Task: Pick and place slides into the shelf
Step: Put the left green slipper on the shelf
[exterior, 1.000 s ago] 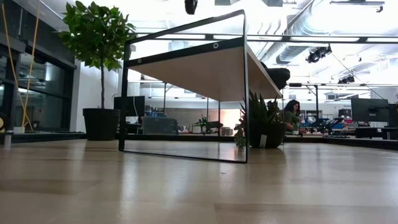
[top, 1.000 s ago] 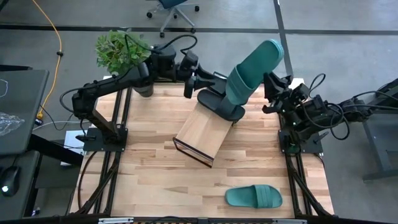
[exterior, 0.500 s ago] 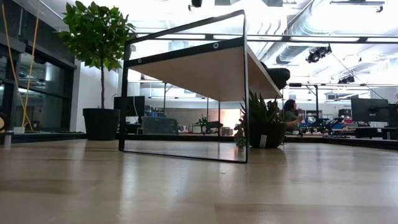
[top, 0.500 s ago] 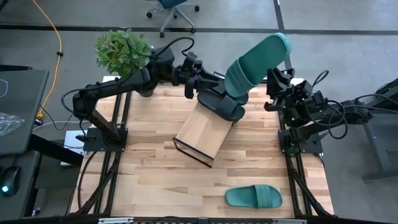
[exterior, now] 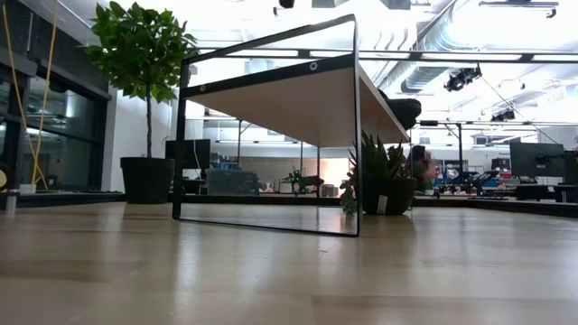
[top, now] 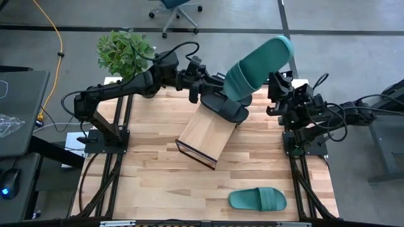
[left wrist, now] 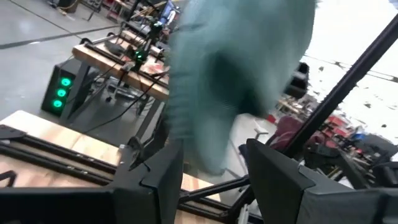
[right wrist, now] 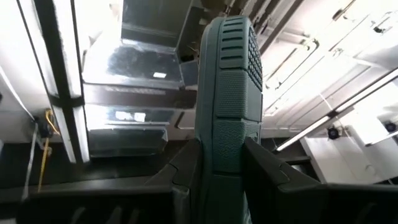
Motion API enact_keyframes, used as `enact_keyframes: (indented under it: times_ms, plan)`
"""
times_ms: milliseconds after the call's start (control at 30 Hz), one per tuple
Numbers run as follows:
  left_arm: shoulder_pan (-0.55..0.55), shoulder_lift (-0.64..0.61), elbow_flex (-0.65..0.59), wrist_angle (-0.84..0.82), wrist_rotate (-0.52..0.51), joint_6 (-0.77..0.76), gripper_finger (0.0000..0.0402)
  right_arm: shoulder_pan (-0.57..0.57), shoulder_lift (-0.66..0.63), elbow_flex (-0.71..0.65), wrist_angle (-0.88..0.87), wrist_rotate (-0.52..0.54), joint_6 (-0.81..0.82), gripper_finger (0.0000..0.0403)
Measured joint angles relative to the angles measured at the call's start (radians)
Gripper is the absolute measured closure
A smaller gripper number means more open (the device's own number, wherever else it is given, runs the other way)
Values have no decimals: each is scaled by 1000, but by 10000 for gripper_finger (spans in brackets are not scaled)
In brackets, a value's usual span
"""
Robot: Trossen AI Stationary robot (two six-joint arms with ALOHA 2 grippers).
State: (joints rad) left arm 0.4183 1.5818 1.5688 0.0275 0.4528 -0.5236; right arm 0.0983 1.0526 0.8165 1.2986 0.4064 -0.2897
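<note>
A teal slide (top: pixel 255 66) is held aloft, clamped in the right hand (top: pixel 276 94), nearly shut on its edge, over the shelf (top: pixel 205 133) at the desk's far edge, while the left hand (top: pixel 203 85), spread wide, holds nothing; lowering it onto the board beside the black slide (top: pixel 224 107) is judged next.

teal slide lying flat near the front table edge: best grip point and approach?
Judging from the high view: grip the teal slide across the sole edges at the open heel end, coming straight down. It lies flat, strap up, long axis across the table, with bare table around it. The right gripper is nearer but shut on another teal slide.
</note>
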Motion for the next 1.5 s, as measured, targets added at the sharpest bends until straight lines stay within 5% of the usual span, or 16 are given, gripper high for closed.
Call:
enact_keyframes:
  times_ms: [1167,1500]
  plan:
    - [-40,0,0,29,-44,25,240,-13,16,1,-8,-73,83,336]
    - [-40,0,0,28,-42,31,308,-13,16,1,-24,-74,107,336]
